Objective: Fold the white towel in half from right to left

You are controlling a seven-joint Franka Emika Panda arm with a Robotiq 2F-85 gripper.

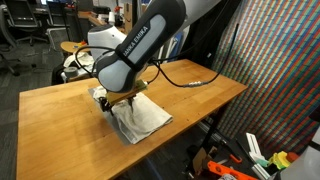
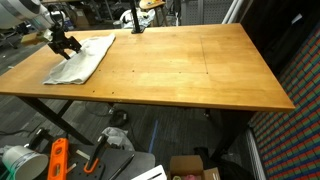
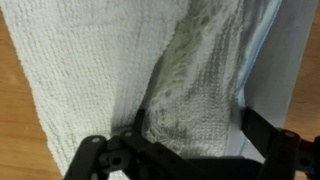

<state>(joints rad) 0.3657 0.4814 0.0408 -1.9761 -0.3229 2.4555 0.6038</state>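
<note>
Towel [image 1: 140,118] lies on the table [image 1: 200,90], left of centre in an exterior view, and it looks mostly flat with a few rumples. In an exterior view from across the table it sits in the upper left of the frame, near that end of the tabletop, and the rest of the wood is bare.

The gripper [image 1: 117,100] hangs right over the towel's upper-left end in that frame, low enough that we can't see a gap between it and the cloth. We reckon it's there because a fold needs one edge picked up and carried across, so it makes sense to go for an edge and not the middle.

The wrist view backs that up. The fingers [image 3: 95,155] come in from the bottom of the frame, spread wide, with nothing pinched. A raised, shadowy ridge of towel runs up the middle of the frame between them. It looks like the jaws are straddling that ridge so that closing would catch cloth without scraping the table. A strip of wood shows at the left edge of the frame, so the towel's border is close by.

The fold hasn't started as far as we can tell, and we'd call this the lining-up step. The main risk is that thin cloth slips out, or that two layers get grabbed at the ridge.
</note>
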